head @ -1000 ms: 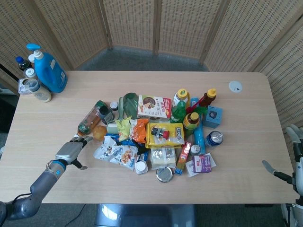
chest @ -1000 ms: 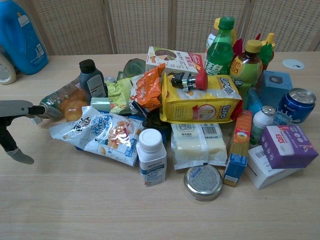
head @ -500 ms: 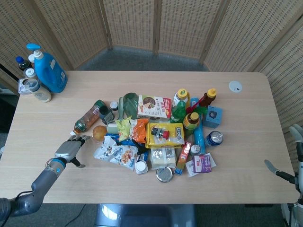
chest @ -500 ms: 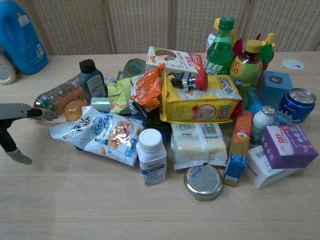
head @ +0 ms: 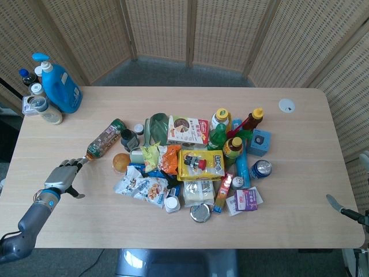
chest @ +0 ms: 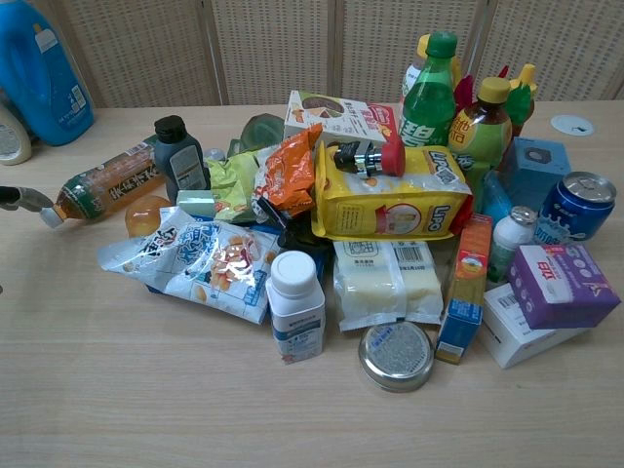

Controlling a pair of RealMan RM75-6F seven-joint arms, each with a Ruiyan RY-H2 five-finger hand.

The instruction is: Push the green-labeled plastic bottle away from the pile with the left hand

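Note:
The green-labeled plastic bottle [head: 104, 140] lies on its side at the left of the pile, cap toward the front left; in the chest view this bottle [chest: 102, 187] holds amber liquid. My left hand [head: 59, 176] rests low on the table just left of the cap, fingers stretched toward it and holding nothing. Only its fingertips [chest: 21, 198] show at the chest view's left edge, close to the cap. Whether they touch it I cannot tell. My right hand [head: 345, 209] shows only as spread fingers at the far right edge, off the table's corner.
A dark small bottle [head: 128, 139] and an orange [head: 120, 162] sit right beside the bottle, against the pile of snacks and drinks [head: 199, 164]. A blue detergent jug [head: 60, 86] and small bottles [head: 40, 107] stand at the back left corner.
The bottle has slid left and back, out of the pile, turning its cap toward the front left. My left hand has moved left with it. The right hand has drawn further out of view.

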